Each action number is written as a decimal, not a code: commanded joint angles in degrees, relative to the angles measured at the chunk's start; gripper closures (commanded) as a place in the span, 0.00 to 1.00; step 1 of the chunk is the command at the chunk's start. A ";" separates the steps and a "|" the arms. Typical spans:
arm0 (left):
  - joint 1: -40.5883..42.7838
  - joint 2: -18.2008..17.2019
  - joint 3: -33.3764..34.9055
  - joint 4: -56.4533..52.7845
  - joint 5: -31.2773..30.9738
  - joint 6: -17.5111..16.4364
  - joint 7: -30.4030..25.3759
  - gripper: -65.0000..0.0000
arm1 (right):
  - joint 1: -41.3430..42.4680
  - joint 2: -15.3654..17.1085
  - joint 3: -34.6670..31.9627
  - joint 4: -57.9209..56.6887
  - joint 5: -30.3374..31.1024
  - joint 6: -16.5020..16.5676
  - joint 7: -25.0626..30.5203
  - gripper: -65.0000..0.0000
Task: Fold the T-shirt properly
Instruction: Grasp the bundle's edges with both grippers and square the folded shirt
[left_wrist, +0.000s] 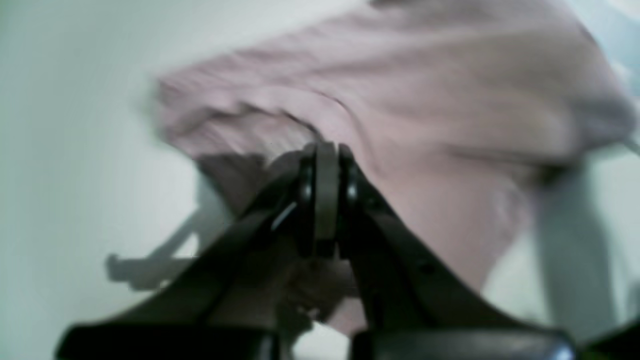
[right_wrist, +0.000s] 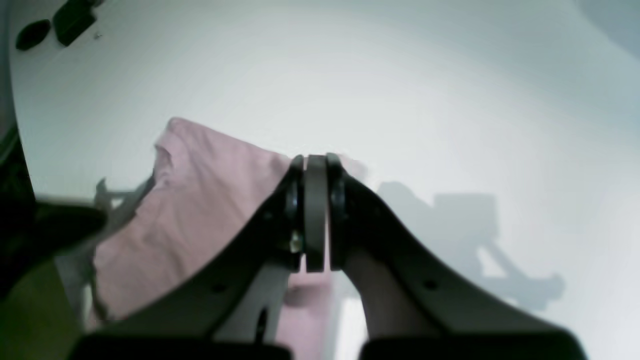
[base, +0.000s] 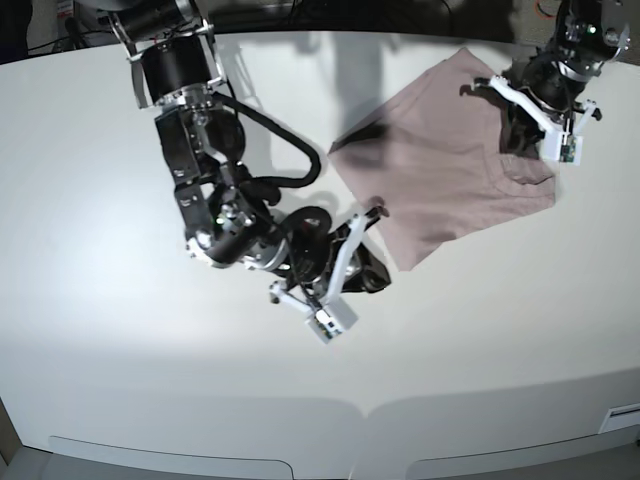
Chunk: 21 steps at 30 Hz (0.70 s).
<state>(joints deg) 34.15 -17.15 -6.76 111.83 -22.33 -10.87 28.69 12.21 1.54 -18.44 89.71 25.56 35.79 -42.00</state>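
Observation:
The dusty pink T-shirt (base: 450, 170) lies partly folded on the white table (base: 120, 330), right of centre in the base view. My right gripper (base: 375, 213) is shut on nothing, in the air by the shirt's near left edge. In the right wrist view its jaws (right_wrist: 315, 160) are closed, with pink cloth (right_wrist: 200, 200) lying on the table to the left and beneath them. My left gripper (base: 515, 135) is at the shirt's far right, near the neck. In the left wrist view it (left_wrist: 326, 150) is closed and empty above the cloth, with the blurred shirt (left_wrist: 400, 90) lying on the table behind it.
The right arm's black cable (base: 290, 170) loops over the table just left of the shirt. Small dark objects (right_wrist: 55, 22) sit at the table's far corner in the right wrist view. The table's curved front edge (base: 330, 405) runs along the bottom of the base view.

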 joint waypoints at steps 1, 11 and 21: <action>1.03 0.55 -0.26 0.81 -0.24 -0.68 -1.33 1.00 | 1.38 -1.25 -0.90 -0.48 -0.22 0.20 2.38 1.00; 5.60 9.05 -0.26 -0.90 -0.24 -8.90 -4.39 1.00 | 5.07 -10.54 -5.68 -18.18 -10.97 0.22 8.48 1.00; -1.25 9.03 -0.28 -26.16 7.78 -8.68 -14.43 1.00 | 6.78 -6.69 -5.46 -27.02 -22.21 0.17 11.93 1.00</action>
<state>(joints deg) 31.88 -7.90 -7.05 86.89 -18.17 -23.00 6.63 17.78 -5.04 -24.08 62.11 3.36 35.81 -30.39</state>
